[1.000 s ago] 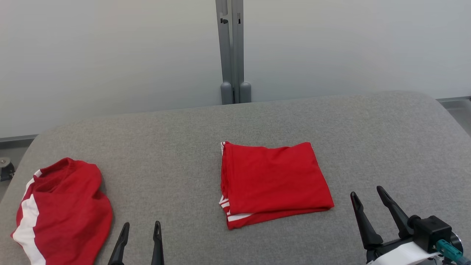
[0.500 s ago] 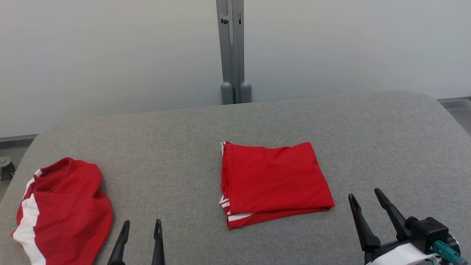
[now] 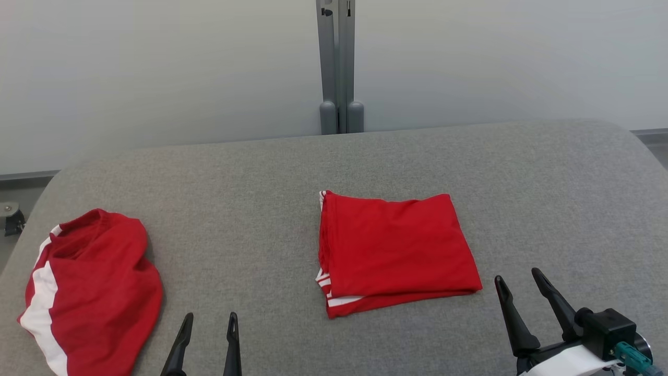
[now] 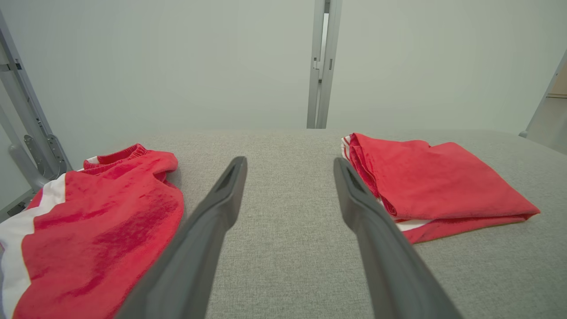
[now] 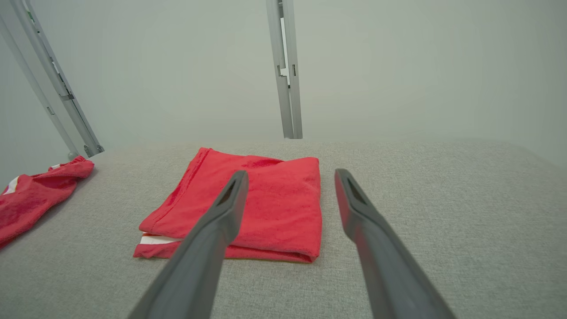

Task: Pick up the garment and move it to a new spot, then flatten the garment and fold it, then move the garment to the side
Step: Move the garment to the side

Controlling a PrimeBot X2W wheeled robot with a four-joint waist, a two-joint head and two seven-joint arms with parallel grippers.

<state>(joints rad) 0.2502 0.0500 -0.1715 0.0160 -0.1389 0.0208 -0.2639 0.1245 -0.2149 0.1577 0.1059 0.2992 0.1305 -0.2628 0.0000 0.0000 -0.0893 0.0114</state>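
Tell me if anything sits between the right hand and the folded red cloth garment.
Nothing visible does. Only bare grey fabric tabletop separates the open right hand from the folded red cloth garment; the crumpled red-and-white garment lies far left.

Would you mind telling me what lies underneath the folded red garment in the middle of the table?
The folded red garment rests on the grey table. At its near-left corner, lower layers with white stripes peek out. Anything else beneath the top layer is covered.
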